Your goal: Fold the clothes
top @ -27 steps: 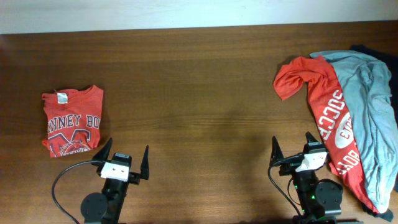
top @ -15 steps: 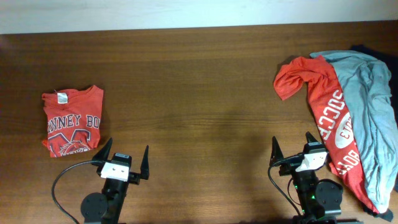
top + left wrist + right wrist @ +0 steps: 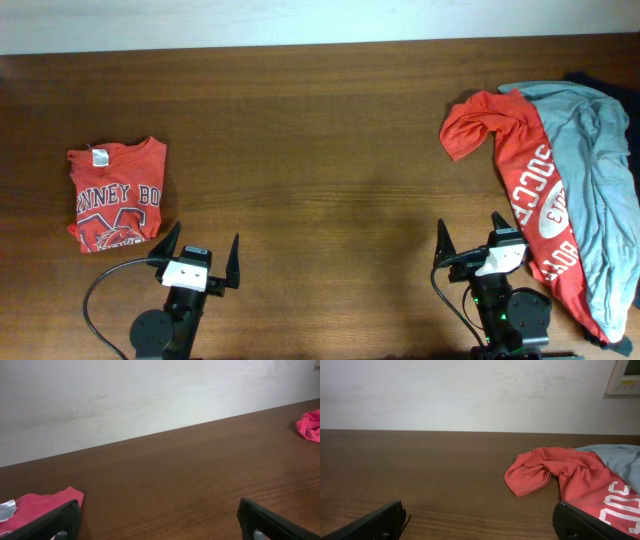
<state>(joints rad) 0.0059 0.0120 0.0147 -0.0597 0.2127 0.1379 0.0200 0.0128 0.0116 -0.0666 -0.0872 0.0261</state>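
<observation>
A folded red T-shirt (image 3: 115, 195) with dark, white-edged lettering lies flat at the left of the table; its corner (image 3: 42, 507) shows beside my left finger. At the right, an unfolded red shirt (image 3: 525, 190) with white lettering lies heaped with a pale grey-blue shirt (image 3: 590, 170) over it, and a dark navy piece (image 3: 600, 85) peeks out behind. The same red shirt (image 3: 555, 472) and grey-blue shirt (image 3: 620, 457) appear in the right wrist view. My left gripper (image 3: 203, 253) stands open near the front edge, holding nothing. My right gripper (image 3: 468, 235) is open too, its right finger next to the red shirt.
The brown wooden table (image 3: 320, 140) stretches bare between the two piles. A pale wall (image 3: 470, 390) runs behind its far edge, with a small white panel (image 3: 624, 377) at the upper right. A black cable (image 3: 100, 290) loops beside the left arm's base.
</observation>
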